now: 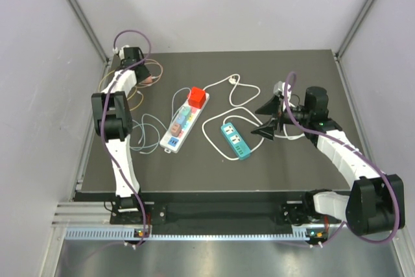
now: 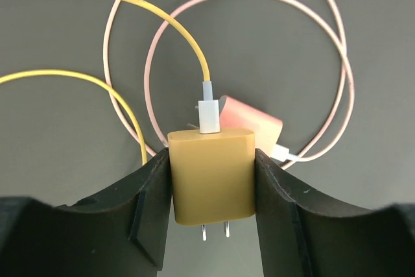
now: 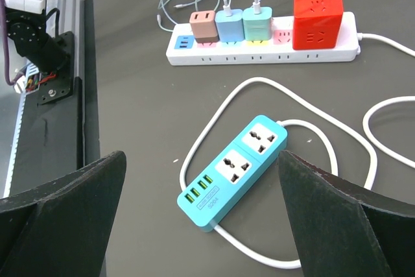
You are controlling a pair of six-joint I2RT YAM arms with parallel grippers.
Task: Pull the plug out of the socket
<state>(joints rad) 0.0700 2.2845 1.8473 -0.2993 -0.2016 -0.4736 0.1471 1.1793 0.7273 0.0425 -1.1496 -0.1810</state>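
Observation:
My left gripper (image 2: 212,189) is shut on a mustard-yellow charger plug (image 2: 211,173), its two prongs bare and clear of the table, with a yellow cable (image 2: 175,30) running from its top. In the top view this gripper (image 1: 146,73) is at the far left of the table, well away from the white socket strip (image 1: 170,144). That strip (image 3: 259,56) holds a salmon plug (image 3: 202,24), a blue plug (image 3: 229,24), a green plug (image 3: 257,22) and a red cube adapter (image 3: 318,16). My right gripper (image 3: 201,160) is open and empty above a teal socket strip (image 3: 233,170).
A pink charger (image 2: 249,121) with its looped pink cable (image 2: 337,50) lies on the table just behind the yellow plug. The teal strip (image 1: 235,141) sits at mid-table with its white cord (image 1: 217,137) looped around it. Thin cables (image 1: 146,128) trail left of the white strip.

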